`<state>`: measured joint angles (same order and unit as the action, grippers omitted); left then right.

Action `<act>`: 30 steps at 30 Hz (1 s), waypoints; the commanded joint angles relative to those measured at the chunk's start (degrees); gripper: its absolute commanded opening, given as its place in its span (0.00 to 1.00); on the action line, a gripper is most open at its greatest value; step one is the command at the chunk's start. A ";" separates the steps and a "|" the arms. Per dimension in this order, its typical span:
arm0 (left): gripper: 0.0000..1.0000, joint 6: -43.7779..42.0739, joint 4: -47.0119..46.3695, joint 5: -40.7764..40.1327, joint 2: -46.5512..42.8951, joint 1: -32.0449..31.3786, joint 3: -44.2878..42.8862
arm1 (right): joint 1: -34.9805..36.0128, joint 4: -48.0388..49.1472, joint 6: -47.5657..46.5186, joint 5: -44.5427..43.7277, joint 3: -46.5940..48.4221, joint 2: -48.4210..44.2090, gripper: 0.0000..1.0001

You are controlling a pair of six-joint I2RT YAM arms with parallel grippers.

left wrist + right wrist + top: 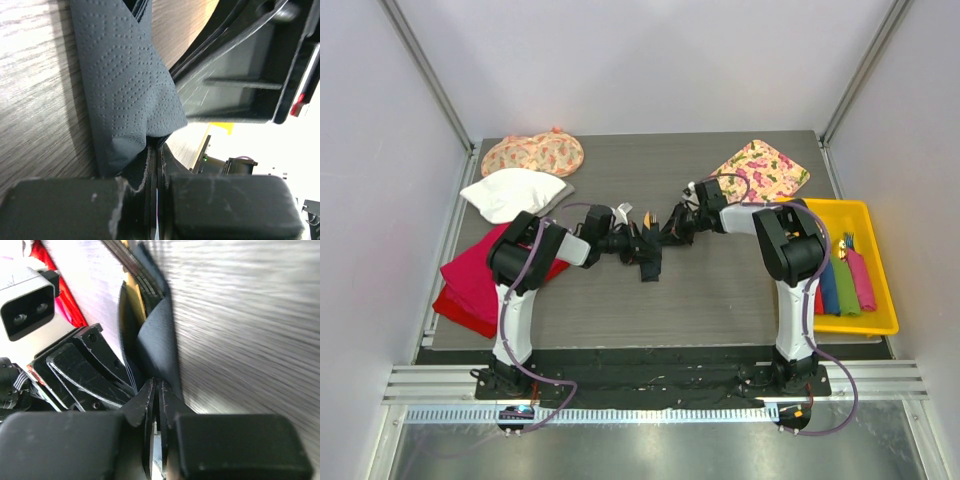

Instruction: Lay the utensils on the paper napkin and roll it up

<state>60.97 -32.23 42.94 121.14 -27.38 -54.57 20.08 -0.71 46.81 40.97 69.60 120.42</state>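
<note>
Napkin (649, 264) bunched at middle of table (720, 290), tan utensil (135, 295) inside its fold; left gripper (154, 150) clamped on one edge, right gripper (157, 390) clamped on another

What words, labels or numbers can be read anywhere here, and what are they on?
None can be read. The paper napkin is plain, with only embossed dots. The floral cloth carries just a pattern. The yellow tray shows no legible marking, and nothing else does either.
</note>
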 commanded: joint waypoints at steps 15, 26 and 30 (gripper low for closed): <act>0.07 -7.97 5.95 -1.37 1.73 -1.28 0.51 | -2.50 -8.43 -6.38 0.52 3.17 -4.14 0.49; 0.07 -11.49 4.98 2.50 2.17 -1.89 -0.28 | -0.74 -8.52 -7.96 -0.10 3.17 -0.80 0.50; 0.07 -11.58 5.51 2.77 2.87 -1.89 -0.72 | -0.56 -8.61 -8.13 0.42 2.47 -1.06 0.44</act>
<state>53.17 -31.81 46.35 121.19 -28.45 -55.40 18.98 -9.08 40.36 41.69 71.55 119.04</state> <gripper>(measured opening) 0.071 0.468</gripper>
